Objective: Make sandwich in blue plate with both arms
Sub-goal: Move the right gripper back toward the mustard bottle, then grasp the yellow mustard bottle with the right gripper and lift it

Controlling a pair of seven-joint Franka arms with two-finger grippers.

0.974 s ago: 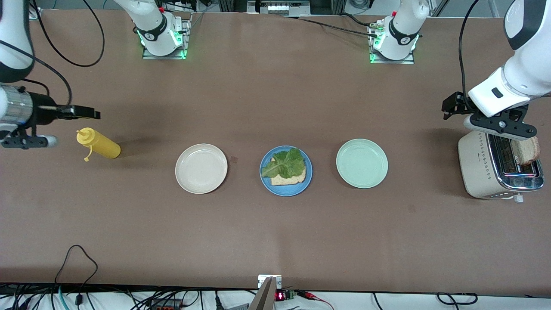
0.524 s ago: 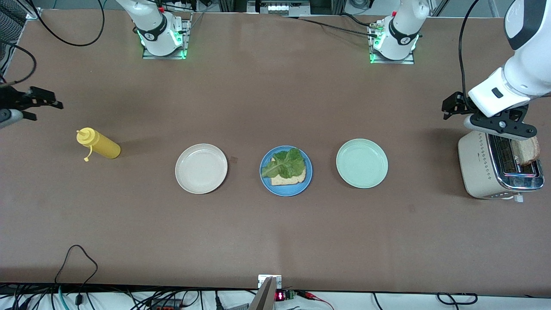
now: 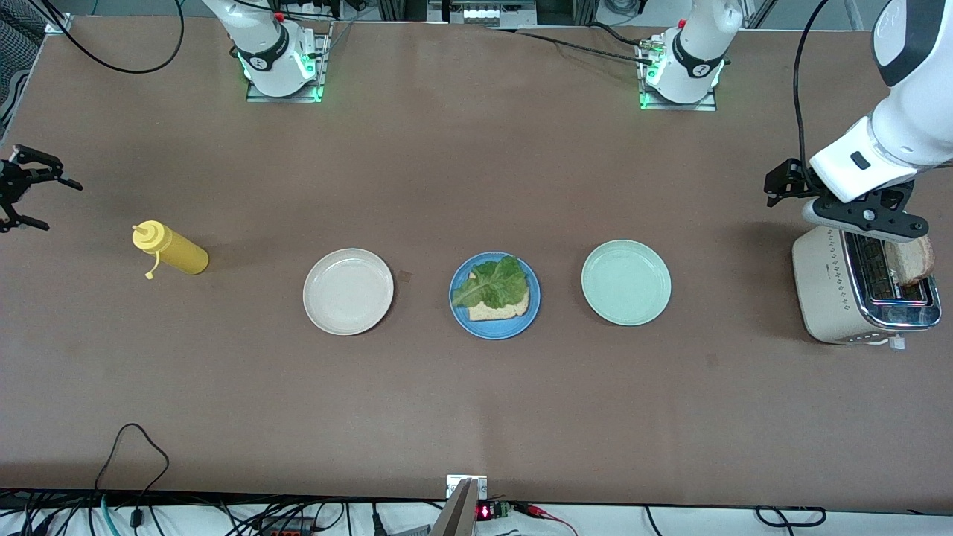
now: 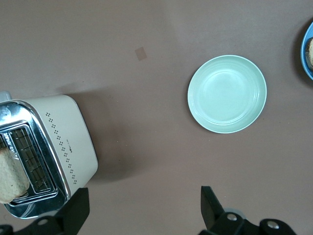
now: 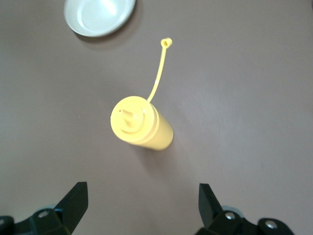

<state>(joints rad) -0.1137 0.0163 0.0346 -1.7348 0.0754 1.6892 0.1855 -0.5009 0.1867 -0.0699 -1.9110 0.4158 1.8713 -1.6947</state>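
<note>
The blue plate (image 3: 463, 316) lies mid-table, its edge also in the left wrist view (image 4: 308, 54). On it rests a bread slice (image 3: 508, 308) with a green lettuce leaf (image 3: 495, 281) on top. A second bread slice (image 3: 913, 259) (image 4: 10, 177) stands in a slot of the toaster (image 3: 826, 290) (image 4: 71, 134). My left gripper (image 3: 869, 222) (image 4: 145, 201) hangs open and empty over the toaster's side toward the mint plate. My right gripper (image 3: 22, 190) (image 5: 142, 197) is open and empty, up over the table's edge at the right arm's end, by the yellow bottle.
A yellow squeeze bottle (image 3: 171, 251) (image 5: 141, 125) stands upright with its cap dangling. A beige plate (image 3: 348, 291) (image 5: 99, 14) and a mint-green plate (image 3: 625, 283) (image 4: 227, 94) flank the blue plate, both bare. Cables run along the table's near edge.
The right arm has swung away toward its end of the table, so only its gripper shows at the view's edge. The left arm and the food have not moved.
</note>
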